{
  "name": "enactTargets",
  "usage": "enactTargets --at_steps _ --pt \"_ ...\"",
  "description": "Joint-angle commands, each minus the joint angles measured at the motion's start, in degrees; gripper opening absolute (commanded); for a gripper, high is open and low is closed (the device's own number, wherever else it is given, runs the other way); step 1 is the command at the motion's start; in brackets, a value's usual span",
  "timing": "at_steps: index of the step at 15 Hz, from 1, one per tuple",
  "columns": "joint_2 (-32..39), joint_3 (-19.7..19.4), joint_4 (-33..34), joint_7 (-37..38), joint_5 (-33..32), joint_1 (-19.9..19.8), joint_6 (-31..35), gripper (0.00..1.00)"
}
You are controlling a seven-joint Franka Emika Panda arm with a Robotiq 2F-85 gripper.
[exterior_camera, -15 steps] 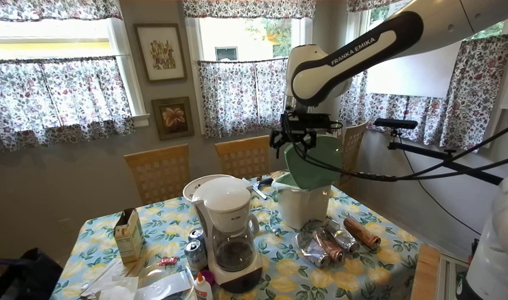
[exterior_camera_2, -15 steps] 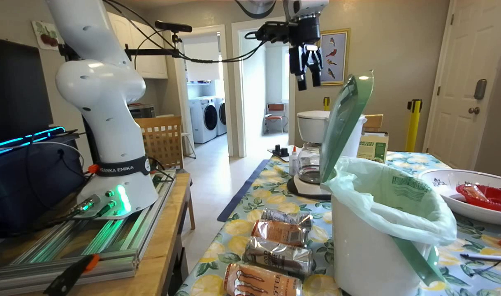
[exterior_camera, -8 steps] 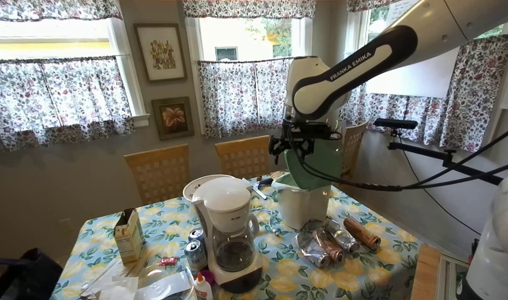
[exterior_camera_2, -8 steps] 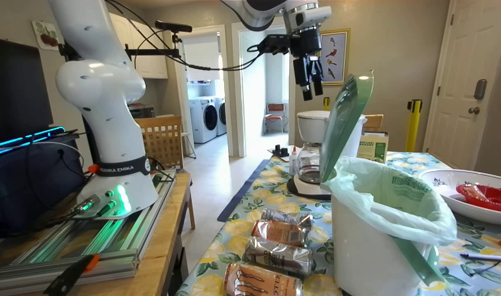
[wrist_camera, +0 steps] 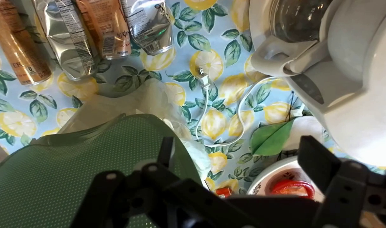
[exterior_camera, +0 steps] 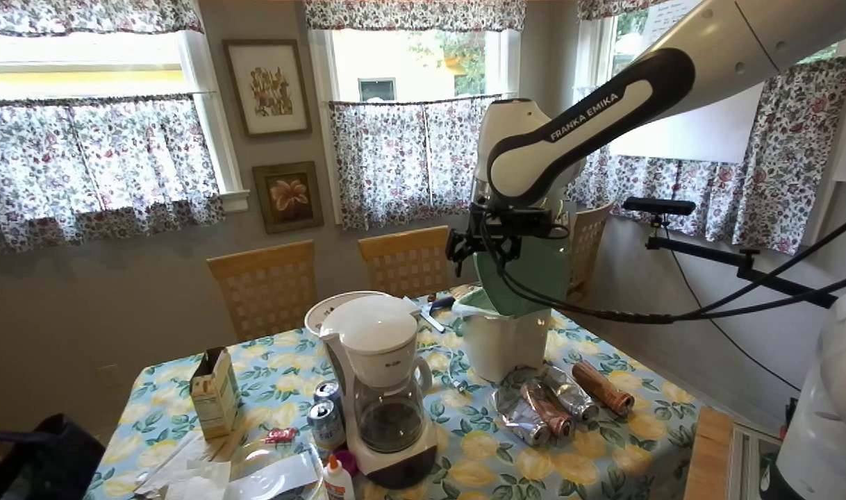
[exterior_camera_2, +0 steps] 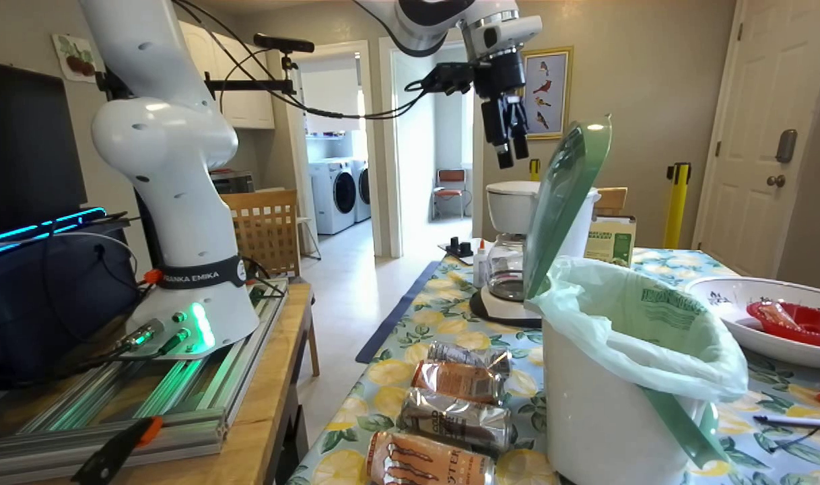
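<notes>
Black and spread wide, your gripper [wrist_camera: 240,155] is pinching nothing; you are holding it lower than a second ago, nearer the raised green lid [wrist_camera: 85,177]. That lid is standing unmoved at the rim of the white trash bin [exterior_camera_2: 605,417]; farther off, an orange Monster can [exterior_camera_2: 427,461] is lying on the lemon-print tablecloth [wrist_camera: 213,123].

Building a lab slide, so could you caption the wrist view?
Open, empty claw above a lemon-print tablecloth, beside a raised green lid, four cans and a coffee maker.
</notes>
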Motion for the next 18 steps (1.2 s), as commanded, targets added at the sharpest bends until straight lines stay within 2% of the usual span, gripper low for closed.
enactTargets --at_steps 1,14,18 --pt "0.0 -0.6 0.1 0.0 -0.1 0.5 -0.2 1.0" --pt "0.3 -0.3 -0.2 0.2 0.7 0.9 0.8 1.0" --pt "0.2 2.6 -4.2 5.9 -0.7 2.8 3.9 1.0"
